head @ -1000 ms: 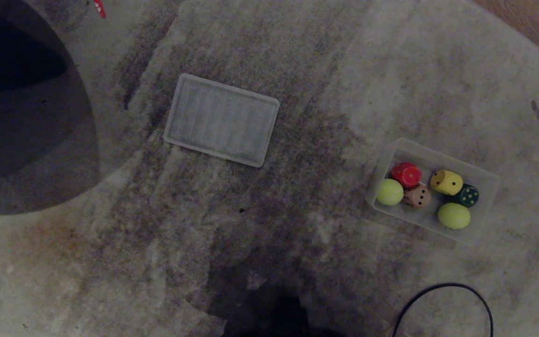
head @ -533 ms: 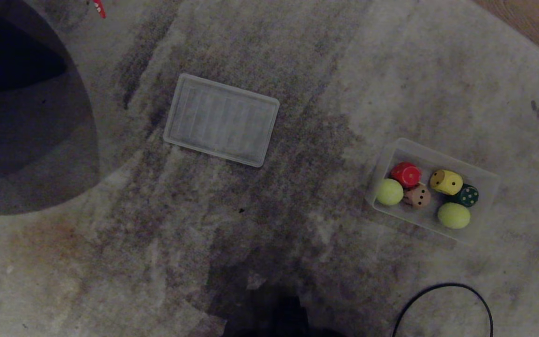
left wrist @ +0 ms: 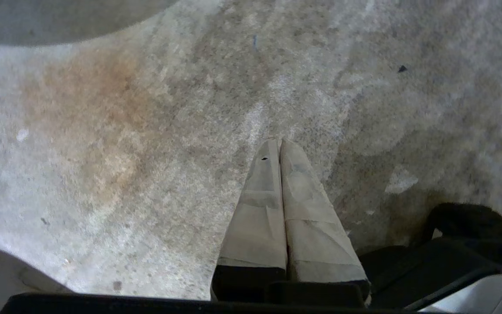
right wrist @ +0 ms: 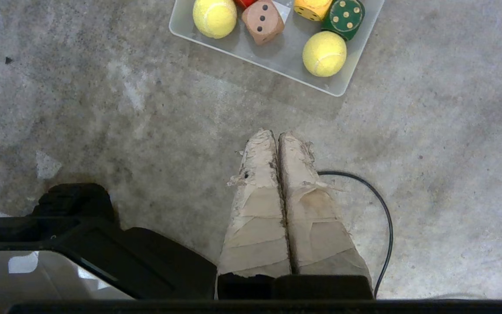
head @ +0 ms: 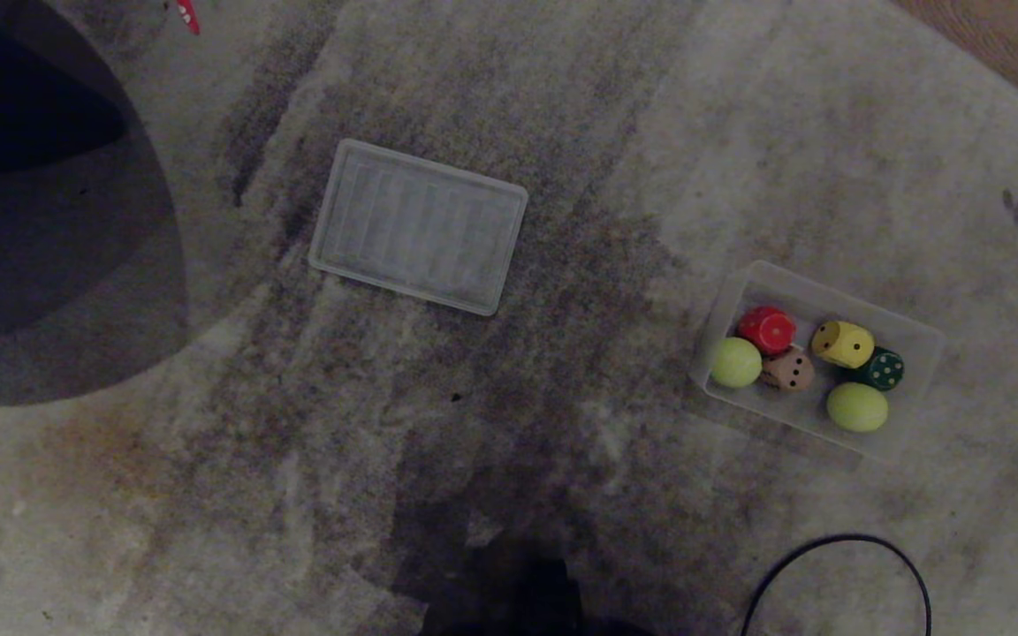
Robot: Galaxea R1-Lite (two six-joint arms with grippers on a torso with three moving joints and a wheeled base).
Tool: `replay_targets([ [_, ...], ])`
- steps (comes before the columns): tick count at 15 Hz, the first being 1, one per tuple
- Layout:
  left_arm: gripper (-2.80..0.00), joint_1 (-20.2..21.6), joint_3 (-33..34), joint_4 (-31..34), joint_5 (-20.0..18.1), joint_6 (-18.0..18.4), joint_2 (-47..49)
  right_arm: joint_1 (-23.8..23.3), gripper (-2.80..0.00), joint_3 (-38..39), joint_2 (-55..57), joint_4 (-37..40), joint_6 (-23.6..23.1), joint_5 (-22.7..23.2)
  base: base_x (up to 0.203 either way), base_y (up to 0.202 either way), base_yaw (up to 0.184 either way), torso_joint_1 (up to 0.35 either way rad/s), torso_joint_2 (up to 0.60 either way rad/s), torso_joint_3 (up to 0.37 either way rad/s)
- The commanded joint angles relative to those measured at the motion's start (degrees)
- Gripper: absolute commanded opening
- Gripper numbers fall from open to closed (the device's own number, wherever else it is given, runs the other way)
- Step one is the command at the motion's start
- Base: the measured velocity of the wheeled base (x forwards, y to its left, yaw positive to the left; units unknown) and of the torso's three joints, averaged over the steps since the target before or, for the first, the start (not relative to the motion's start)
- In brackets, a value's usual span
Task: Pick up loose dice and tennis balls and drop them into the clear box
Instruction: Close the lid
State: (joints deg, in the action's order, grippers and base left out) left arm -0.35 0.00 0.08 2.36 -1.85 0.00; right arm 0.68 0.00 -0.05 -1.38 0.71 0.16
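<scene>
The clear box sits on the carpet at the right of the head view. Inside it lie the red die, tan die, yellow die, dark green die and two tennis balls. The right wrist view shows the clear box with a tennis ball, the tan die and the green die beyond my right gripper, which is shut and empty over bare carpet. My left gripper is shut and empty too. Neither arm shows in the head view.
A flat white ribbed panel lies on the carpet left of centre. A black cable loops near the lower right, also as cable beside my right fingers. A dark rounded shape fills the upper left. Wood floor shows at the top right.
</scene>
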Motion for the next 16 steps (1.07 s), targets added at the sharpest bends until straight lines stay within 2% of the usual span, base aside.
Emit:
replay_targets([
  [1,-2.80,0.0,0.1,-0.1,0.2,-0.5,0.1,0.0,-2.80,0.6,0.1,0.0,0.0,0.0,0.000,0.000,0.000,0.003,0.01,0.033],
  [16,-2.80,0.0,0.1,-0.1,0.4,-1.1,0.1,0.0,-2.80,0.6,0.1,0.0,0.0,0.0,0.000,0.000,0.000,0.002,0.00,0.191],
])
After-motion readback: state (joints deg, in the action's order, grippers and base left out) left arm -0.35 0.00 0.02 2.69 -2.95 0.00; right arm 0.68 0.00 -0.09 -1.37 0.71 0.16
